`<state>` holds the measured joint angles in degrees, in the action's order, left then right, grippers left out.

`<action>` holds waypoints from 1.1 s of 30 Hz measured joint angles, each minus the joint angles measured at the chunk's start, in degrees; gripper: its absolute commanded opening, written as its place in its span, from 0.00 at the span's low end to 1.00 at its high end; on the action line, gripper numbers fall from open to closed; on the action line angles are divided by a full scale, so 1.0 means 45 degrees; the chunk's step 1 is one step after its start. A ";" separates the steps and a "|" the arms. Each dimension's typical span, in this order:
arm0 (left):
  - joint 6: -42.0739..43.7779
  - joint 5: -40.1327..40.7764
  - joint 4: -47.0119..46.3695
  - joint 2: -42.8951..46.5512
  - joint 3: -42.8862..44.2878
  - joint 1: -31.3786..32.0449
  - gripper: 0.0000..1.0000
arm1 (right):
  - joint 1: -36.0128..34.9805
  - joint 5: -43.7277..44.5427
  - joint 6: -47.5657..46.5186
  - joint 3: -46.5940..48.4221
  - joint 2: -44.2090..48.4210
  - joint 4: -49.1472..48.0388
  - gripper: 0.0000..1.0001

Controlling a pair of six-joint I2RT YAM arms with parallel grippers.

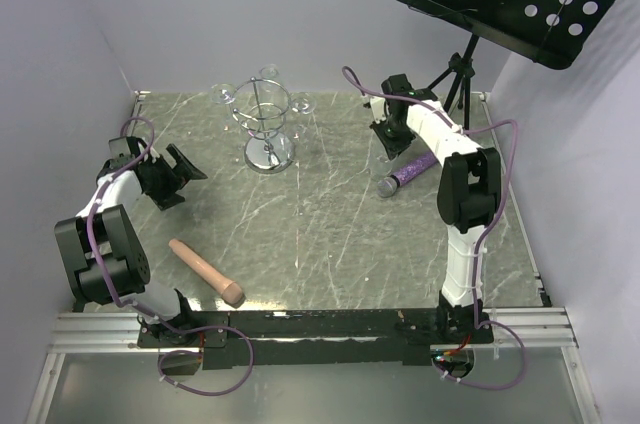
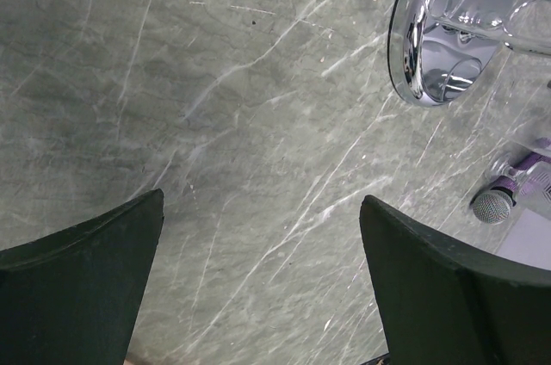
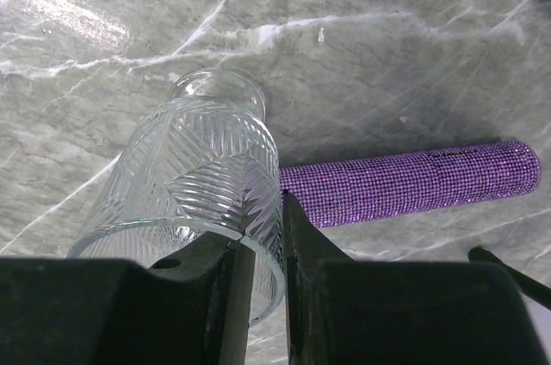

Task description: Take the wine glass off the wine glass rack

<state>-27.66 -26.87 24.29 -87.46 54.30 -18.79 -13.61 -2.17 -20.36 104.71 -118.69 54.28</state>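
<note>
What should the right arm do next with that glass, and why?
Probably ease the glass down onto bare table, clear of the purple microphone. The right gripper pinches it by its rim, away from the rack, with the microphone close beside it.

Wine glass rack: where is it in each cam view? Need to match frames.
Top external: wine glass rack, back centre-left.
Left wrist: only its shiny round base, top right.
Right wrist: not in it; right gripper clamps a glass.
Shared landmark: purple microphone, in all three.
</note>
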 measured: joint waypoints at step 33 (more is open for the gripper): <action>0.1919 -0.1792 -0.1287 0.1331 -0.0782 0.0248 1.00 | 0.0015 -0.1452 0.0457 0.1545 0.1520 0.0010 0.84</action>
<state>-19.03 -34.94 18.50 -81.47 50.78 -17.67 -13.54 -8.71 -18.31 111.66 -111.85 54.33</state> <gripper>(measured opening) 0.995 0.783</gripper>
